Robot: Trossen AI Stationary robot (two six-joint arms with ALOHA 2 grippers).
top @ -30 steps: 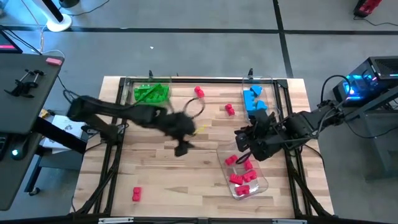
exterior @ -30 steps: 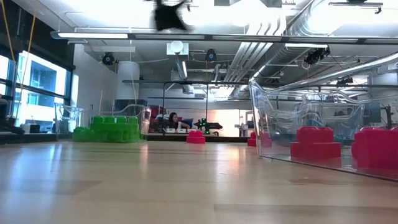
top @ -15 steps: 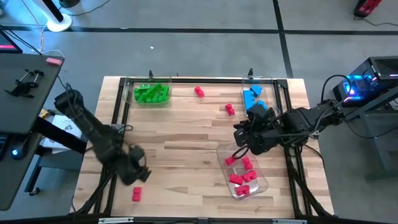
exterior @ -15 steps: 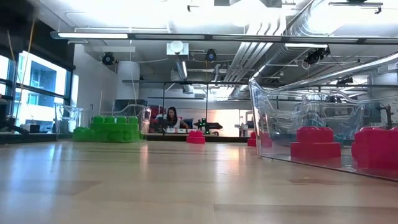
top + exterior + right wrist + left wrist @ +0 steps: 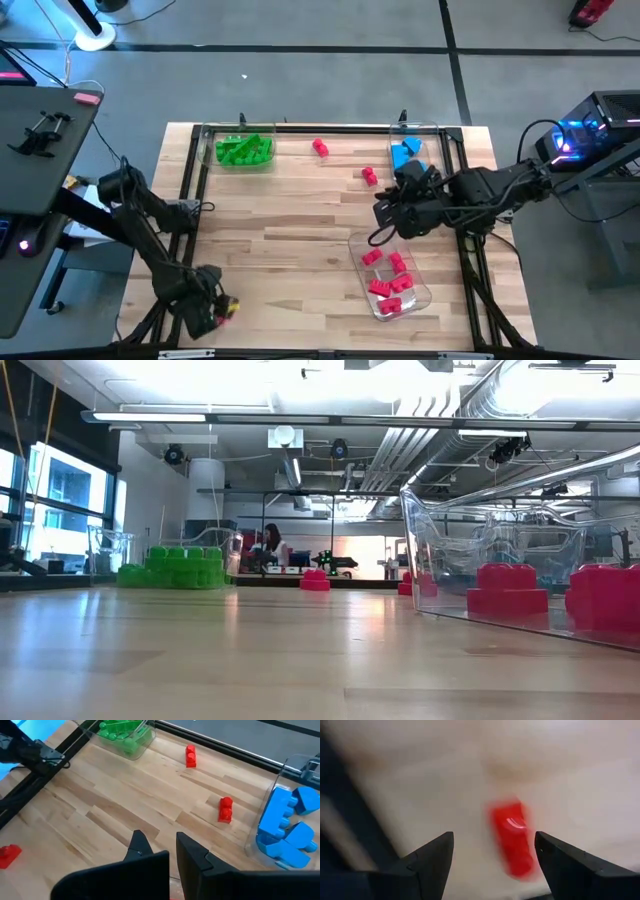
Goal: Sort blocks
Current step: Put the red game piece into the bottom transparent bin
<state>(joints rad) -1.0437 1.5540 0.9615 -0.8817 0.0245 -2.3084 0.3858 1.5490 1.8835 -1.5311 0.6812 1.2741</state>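
A loose red block (image 5: 229,308) lies flat on the wood near the table's near left corner. My left gripper (image 5: 210,306) hangs over it, open. In the left wrist view the block (image 5: 513,840) shows between the spread fingers of the left gripper (image 5: 494,842), untouched. My right gripper (image 5: 385,216) hovers right of centre, just beyond the tray of red blocks (image 5: 388,277), open by a narrow gap (image 5: 160,840) and empty. Two more red blocks (image 5: 319,147) (image 5: 369,176) lie loose near the far edge. Green blocks (image 5: 243,150) and blue blocks (image 5: 406,154) sit in their own trays.
Three clear trays stand on the table: green at far left (image 5: 262,161), blue at far right (image 5: 428,131), red at near right (image 5: 420,297). A black frame rail (image 5: 185,190) runs along the table's left side beside my left arm. Bare wood spans the middle.
My left arm has swung fast from the table's middle toward the near left corner and come down over the lone red block there. My right gripper has drawn back a little from over the red tray toward the far edge.
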